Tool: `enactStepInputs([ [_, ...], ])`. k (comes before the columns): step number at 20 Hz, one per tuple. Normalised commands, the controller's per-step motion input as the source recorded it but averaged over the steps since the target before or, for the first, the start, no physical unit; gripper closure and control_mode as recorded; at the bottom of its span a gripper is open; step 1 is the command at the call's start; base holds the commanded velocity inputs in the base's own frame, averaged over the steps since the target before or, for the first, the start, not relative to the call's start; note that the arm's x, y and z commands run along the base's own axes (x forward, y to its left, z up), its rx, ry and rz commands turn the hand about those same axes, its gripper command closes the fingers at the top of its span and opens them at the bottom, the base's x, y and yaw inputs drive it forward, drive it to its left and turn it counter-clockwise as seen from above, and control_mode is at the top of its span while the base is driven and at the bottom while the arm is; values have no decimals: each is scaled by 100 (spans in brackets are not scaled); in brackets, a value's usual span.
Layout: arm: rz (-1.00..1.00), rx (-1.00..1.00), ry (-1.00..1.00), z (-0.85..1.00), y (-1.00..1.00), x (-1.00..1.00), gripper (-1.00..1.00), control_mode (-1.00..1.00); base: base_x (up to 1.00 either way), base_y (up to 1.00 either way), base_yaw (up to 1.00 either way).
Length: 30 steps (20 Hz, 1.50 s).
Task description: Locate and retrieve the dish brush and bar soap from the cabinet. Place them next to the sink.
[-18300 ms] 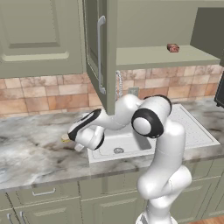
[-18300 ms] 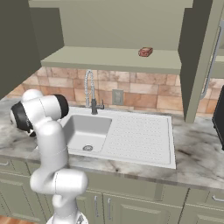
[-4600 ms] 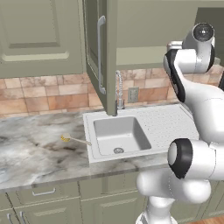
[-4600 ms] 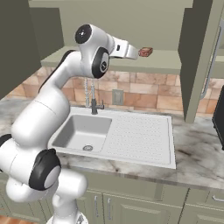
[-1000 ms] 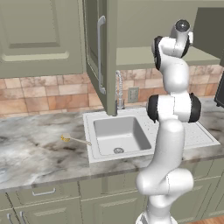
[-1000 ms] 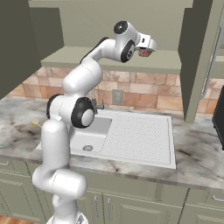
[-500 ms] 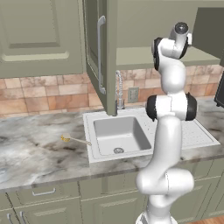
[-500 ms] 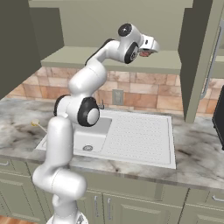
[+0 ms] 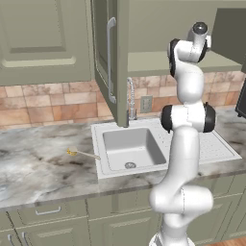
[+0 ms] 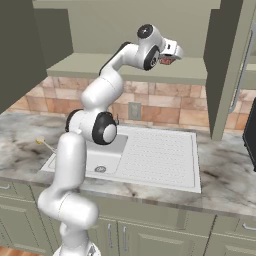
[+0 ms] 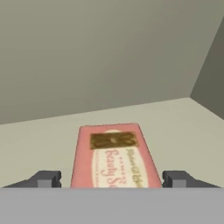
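A: Pink-orange block, one item: the bar soap (image 11: pixel 114 155). Location: flat on the inner shelf of the cabinet (image 9: pixel 111 57), door swung open. Not yet lifted.

B: And the hand (image 11: pixel 112 179)?
A: Raised to the shelf, fingers spread wide, one dark tip on either side of the soap. Whether the tips touch it, I cannot tell; the near end of the block runs off the bottom of the hand view.

B: Second item?
A: The dish brush (image 9: pixel 81 153): thin pale handle, small yellow head. Lying on the marble desk (image 9: pixel 43 163), just left of the sink (image 9: pixel 129 150). In my judgement that half of the job is settled.

B: So what is left?
A: Close on the soap, carry it down, set it beside the sink. Roughly half done, by my reckoning.

B: Anything hard to read?
A: From the right base view the soap is a small reddish patch at the tip of the arm, mostly covered by the hand. From the left base view the arm's upper joints stand in front of the shelf. The lettering on the soap's face is too blurred to read in full.
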Motion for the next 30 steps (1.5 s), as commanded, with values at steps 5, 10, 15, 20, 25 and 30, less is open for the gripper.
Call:
enactStepInputs([
  [5, 0, 0, 0, -3, 0, 0, 100, -100, 0, 0, 0],
  [10, 0, 0, -8, -7, 8, -26, 100, -100, 0, 0, 0],
  [15, 0, 0, -16, -9, 20, -36, 100, -100, 0, 0, 0],
  [20, 1, 0, -9, -17, 13, -7, 100, -100, 0, 0, 0],
  [25, 1, -1, -3, -1, 2, -28, 100, -100, 0, 0, 0],
  [30, 1, 0, -6, 3, 0, -39, 100, -100, 0, 0, 0],
])
